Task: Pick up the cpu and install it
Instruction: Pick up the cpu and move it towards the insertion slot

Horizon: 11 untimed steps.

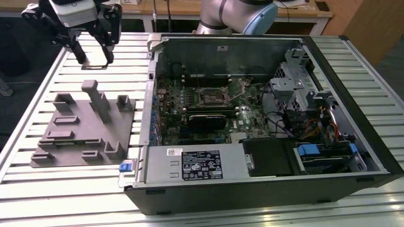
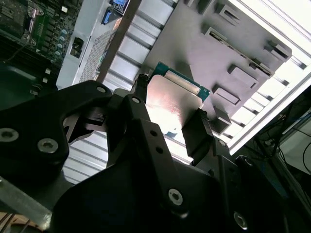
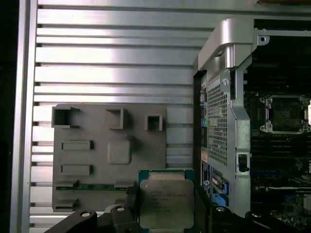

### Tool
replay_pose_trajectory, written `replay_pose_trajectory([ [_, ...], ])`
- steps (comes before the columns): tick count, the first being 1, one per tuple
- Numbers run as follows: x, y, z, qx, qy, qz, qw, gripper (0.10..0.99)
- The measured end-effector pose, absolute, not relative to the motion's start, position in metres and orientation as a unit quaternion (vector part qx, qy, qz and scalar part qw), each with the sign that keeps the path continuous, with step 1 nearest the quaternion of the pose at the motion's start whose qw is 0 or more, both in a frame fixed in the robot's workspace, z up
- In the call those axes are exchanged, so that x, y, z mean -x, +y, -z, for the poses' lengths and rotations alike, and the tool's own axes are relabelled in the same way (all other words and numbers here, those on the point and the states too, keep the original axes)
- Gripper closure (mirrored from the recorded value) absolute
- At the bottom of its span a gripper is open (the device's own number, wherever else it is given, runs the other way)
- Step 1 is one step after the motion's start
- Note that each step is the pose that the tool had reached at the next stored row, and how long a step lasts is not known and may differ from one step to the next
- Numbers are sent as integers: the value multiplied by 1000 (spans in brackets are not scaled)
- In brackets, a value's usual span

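Your gripper (image 1: 94, 60) is clamped on the cpu (image 3: 164, 203), one finger on each side edge, metal lid up. You've got it held above the slatted table (image 1: 132, 53), near the gray fixture (image 1: 82, 127), on the exterior view's left of the open PC case (image 1: 265, 118).

A slatted aluminium tabletop (image 1: 63, 198) shines with bright glare. Behind it stands a wooden desk (image 1: 183, 7), and dark floor (image 1: 9, 118) lies beside it.
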State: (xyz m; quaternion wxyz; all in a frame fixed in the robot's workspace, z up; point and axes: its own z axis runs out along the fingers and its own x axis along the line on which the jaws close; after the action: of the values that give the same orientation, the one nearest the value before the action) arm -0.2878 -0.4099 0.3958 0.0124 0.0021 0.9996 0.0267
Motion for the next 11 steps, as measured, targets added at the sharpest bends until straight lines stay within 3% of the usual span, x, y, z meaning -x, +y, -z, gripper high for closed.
replay_pose_trajectory([
  [11, 274, -410, -396, -2, 1000, -27, 12, 545],
])
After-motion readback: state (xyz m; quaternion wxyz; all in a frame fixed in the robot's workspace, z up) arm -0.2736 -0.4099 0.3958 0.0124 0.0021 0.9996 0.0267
